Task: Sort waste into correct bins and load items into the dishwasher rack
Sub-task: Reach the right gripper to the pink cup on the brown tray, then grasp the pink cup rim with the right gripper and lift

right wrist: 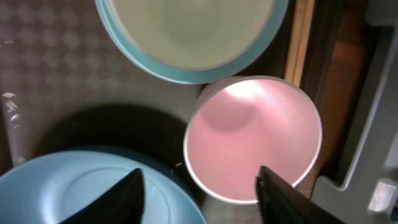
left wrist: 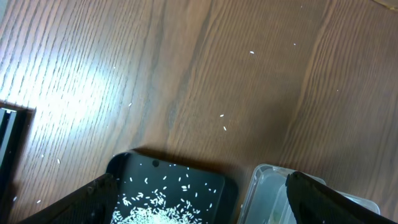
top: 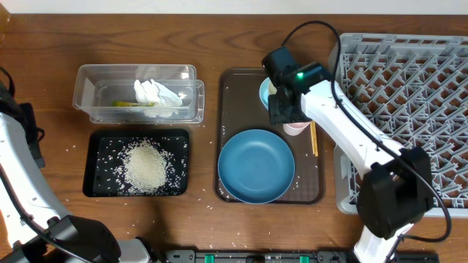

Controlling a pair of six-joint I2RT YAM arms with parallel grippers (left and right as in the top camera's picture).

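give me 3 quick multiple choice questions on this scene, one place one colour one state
1. Where is the rice pile? A in a sink; B in the black tray; C in a cardboard box.
2. What colour is the cup below the right hand? A pink; B black; C orange.
3. How is the right hand? A shut on a spoon; B shut on a bottle; C open, holding nothing.
Answers: B, the grains heap inside the tray's black walls; A, its inside shows pink in the wrist view; C, its fingers stand apart, gripping nothing.
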